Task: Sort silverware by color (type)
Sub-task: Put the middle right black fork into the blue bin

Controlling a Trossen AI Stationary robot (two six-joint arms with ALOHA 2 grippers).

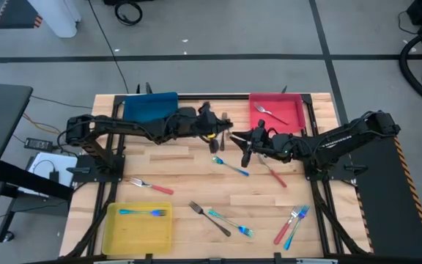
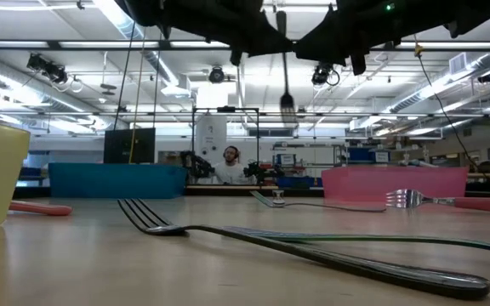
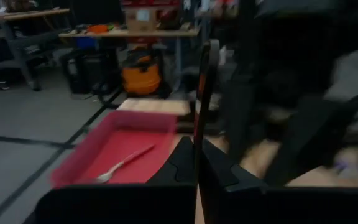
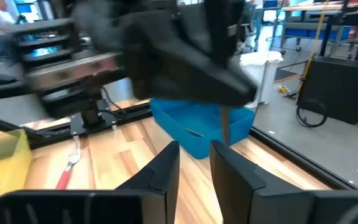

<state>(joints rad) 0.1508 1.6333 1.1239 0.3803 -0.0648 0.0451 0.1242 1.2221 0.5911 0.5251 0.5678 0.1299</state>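
Nearest the front edge of the wooden table (image 1: 196, 158), the yellow tray (image 1: 138, 229) at the left holds one blue-handled fork (image 1: 143, 213); to its right a dark grey fork (image 1: 209, 218) crosses beside a teal-handled fork (image 1: 231, 222), and further right a red-handled and a blue-handled utensil (image 1: 292, 224) lie side by side, touching. A little further back, a red-handled fork (image 1: 151, 185) lies on bare wood at the left, another blue-handled fork (image 1: 231, 166) lies near the middle, and a second red-handled piece (image 1: 273, 174) lies under the right arm. Above the middle of the table the two arms meet. The left gripper (image 1: 215, 133) is clamped on a dark grey utensil (image 3: 202, 93), which in the low view hangs upright in the air well above the tabletop. The right gripper (image 1: 247, 144) sits just beside it, facing it, its fingers (image 4: 229, 171) parted by a narrow gap and off the utensil, whose shaft shows just beyond that gap. At the far edge, the blue tray (image 1: 150, 107) stands behind the left arm, and the red tray (image 1: 293, 110) holds a red-handled fork (image 1: 270, 112).
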